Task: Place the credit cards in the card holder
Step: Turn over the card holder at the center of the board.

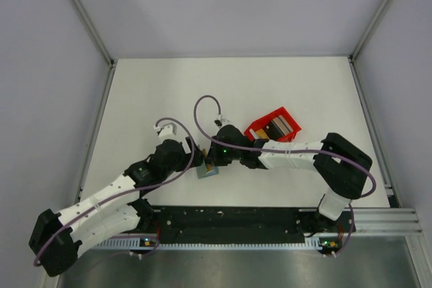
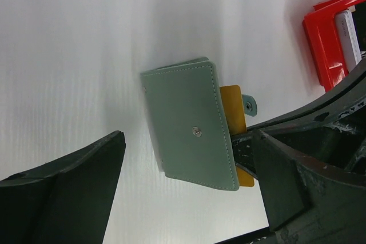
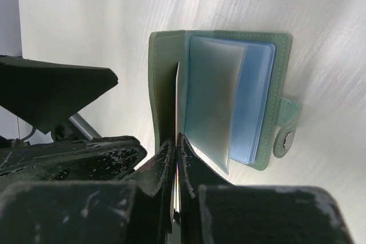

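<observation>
Closest to my lens in the right wrist view, the right fingers [image 3: 154, 170] are pinched together on the orange card [image 2: 233, 106], which I see edge-on running up the centre of the frame. Its leading edge sits inside the card holder [image 3: 229, 78], between the grey-green cover on the left and the pale blue plastic pockets. Whether it is in a pocket proper or only behind the cover, I cannot tell. The card reads as light, stiff and slick, so I judge the pinch on its trailing long edge to be right. It can be pushed straight in without buckling, though it could slip sideways if twisted.

In the left wrist view the left fingers [image 2: 68, 192] stand wide apart at lower left and lower right, either side of the holder and touching nothing. The holder sits at centre frame over the white table [image 2: 74, 44], its outside with the snap stud facing me and the orange card poking out on its right. It looks soft, thin and light, likely to skate on the smooth table and to flop shut. I'd brace it by the stitched cover edge or the spine, not the limp pockets or the little strap tab [image 3: 284, 135].

Farther off, at upper right, the red bin [image 2: 320, 44] holds the other credit cards [image 2: 347, 30], a whitish one showing.
</observation>
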{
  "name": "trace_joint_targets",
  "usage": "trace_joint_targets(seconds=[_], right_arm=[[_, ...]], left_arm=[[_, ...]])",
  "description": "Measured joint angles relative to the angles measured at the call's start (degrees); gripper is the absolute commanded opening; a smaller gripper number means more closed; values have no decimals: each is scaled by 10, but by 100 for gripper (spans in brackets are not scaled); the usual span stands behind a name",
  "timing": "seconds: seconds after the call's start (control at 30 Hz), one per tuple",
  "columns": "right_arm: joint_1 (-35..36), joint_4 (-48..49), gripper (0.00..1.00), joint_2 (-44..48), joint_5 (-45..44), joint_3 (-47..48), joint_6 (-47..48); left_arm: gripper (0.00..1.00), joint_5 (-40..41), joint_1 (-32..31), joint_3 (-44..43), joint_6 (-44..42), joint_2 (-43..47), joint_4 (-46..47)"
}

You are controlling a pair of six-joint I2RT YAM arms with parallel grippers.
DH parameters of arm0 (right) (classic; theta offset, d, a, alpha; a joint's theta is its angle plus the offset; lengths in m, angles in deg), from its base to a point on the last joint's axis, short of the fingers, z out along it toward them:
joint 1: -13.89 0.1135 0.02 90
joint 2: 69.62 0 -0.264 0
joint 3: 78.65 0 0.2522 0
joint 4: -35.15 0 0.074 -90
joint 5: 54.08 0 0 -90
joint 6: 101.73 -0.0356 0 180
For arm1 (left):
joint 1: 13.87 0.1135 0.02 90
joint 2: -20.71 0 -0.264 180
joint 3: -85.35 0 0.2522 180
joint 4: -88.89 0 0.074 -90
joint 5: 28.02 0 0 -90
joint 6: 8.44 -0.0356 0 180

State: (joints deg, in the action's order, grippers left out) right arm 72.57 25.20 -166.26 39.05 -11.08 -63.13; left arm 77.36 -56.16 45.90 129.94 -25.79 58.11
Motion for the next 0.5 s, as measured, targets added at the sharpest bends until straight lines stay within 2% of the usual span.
trace_joint_targets(seconds=[0.5], right_arm=[[5,14,0,0,24,0,0]], left_arm=[[86,-5,3,0,13,-18,24]])
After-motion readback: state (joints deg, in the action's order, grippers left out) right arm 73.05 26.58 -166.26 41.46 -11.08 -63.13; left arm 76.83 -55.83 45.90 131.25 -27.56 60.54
